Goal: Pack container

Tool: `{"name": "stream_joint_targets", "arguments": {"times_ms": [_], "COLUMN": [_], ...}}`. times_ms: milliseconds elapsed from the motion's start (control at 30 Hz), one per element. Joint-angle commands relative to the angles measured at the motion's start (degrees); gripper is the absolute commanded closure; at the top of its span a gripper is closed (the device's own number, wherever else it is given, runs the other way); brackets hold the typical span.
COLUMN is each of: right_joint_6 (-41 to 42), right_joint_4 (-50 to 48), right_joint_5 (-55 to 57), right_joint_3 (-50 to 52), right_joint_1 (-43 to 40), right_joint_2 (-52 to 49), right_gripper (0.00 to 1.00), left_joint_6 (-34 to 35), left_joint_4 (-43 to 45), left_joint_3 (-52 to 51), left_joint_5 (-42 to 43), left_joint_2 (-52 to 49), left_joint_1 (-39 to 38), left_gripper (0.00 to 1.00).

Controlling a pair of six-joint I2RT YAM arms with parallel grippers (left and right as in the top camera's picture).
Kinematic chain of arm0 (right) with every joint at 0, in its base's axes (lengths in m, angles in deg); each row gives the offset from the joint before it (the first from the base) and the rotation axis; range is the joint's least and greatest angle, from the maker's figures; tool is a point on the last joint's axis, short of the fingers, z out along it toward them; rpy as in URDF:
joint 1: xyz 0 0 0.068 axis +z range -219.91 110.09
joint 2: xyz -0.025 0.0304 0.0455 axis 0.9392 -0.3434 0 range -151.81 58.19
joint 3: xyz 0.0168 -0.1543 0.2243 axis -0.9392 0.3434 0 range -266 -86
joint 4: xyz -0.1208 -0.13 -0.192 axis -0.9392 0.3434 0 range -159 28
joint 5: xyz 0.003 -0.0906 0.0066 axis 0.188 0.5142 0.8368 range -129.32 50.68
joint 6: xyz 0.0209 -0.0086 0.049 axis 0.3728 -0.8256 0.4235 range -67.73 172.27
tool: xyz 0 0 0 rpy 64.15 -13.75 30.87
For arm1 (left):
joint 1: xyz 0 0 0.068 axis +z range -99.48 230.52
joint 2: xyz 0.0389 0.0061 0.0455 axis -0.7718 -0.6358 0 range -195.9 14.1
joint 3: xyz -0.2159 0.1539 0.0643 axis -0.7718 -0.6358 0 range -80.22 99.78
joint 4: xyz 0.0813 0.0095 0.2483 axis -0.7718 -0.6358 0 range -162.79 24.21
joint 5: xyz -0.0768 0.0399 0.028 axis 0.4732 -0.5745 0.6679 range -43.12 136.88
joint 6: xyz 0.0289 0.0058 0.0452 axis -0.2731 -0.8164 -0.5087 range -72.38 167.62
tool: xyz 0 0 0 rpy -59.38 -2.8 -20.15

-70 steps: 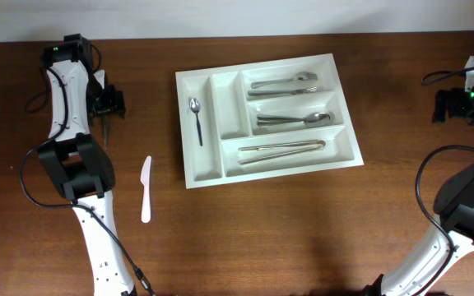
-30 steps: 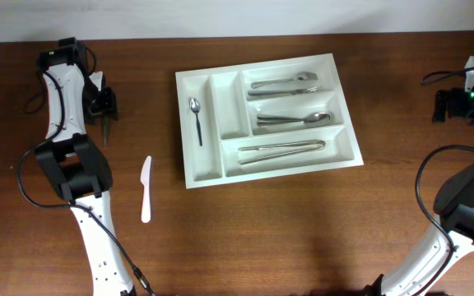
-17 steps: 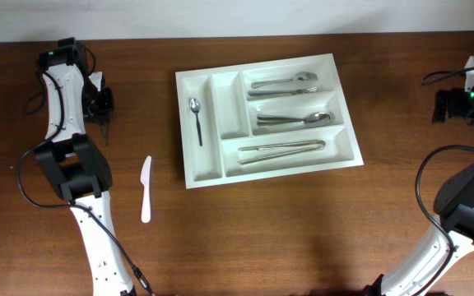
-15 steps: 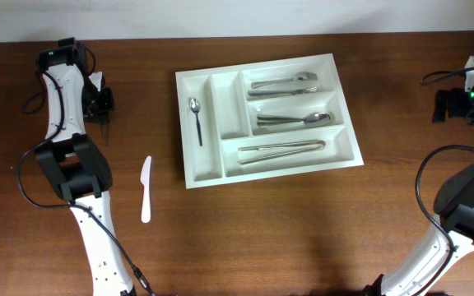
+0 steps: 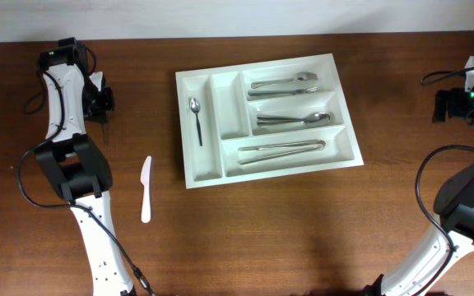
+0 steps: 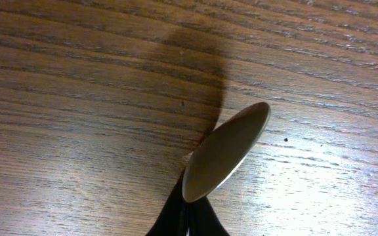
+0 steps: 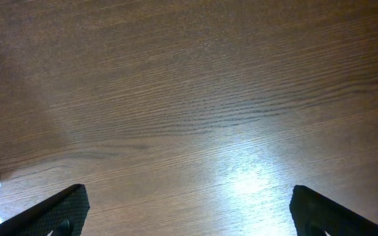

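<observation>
Gripping a spoon (image 6: pixel 227 151) in the left hand (image 6: pixel 188 221), hovered far left. Likely needed carrying right to the container (image 5: pixel 183 131).

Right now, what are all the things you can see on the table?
container: one, white, middle of the table, five compartments.
small spoon: one, silver, in the leftmost narrow compartment; the narrow one beside it is empty.
forks: a few, silver, top long compartment; exact count unclear.
big spoons: a few, silver, middle long compartment; exact count unclear.
long cutlery: silver, bottom long compartment; kind and count unclear.
plastic knife: one, white, on the table left of the container.
held spoon: one, silver, in the left gripper.
table: one, brown wood.
left gripper: black, far left, closed on the held spoon.
right gripper: black, far right, open and empty.
</observation>
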Motion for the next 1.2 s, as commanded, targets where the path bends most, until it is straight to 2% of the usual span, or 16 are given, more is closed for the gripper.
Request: {"name": "stream_joint_targets", "arguments": {"times_ms": [0,200,400,500,667,900,1167], "right_joint_6": [0.59,0.59,0.59,0.59,0.59,0.59,0.59], "right_joint_4": [-0.04,-0.04,-0.04,-0.04,-0.04,-0.04,-0.02], "right_joint_5": [-0.35,-0.35,-0.35,-0.35,-0.35,-0.35,-0.35], "right_joint_3": [0.35,0.35,0.35,0.35,0.35,0.35,0.35], "right_joint_1": [-0.33,-0.33,-0.33,-0.33,-0.33,-0.33,-0.33], "right_joint_2": [-0.31,-0.31,-0.31,-0.31,-0.31,-0.31,-0.31], "right_gripper": [0.01,0.01,0.01,0.01,0.01,0.01,0.01], "left_joint_6": [-0.26,-0.31,-0.24,2.58,5.95,11.52,13.55], "left_joint_4": [-0.33,-4.85,-12.15,-12.57,-12.57,-12.57,-12.57], "left_joint_3": [0.35,7.17,20.92,27.17,27.1,26.91,26.91], "left_joint_5": [1.09,3.45,3.87,7.3,9.57,16.33,15.15], "left_joint_2": [-2.4,-2.4,-2.4,-1.68,2.45,3.08,3.08], "left_joint_1": [0.2,-0.61,-3.76,-5.97,-10.27,-17.11,-24.35], "left_gripper": [0.98,0.98,0.98,0.98,0.95,0.93,0.93]}}
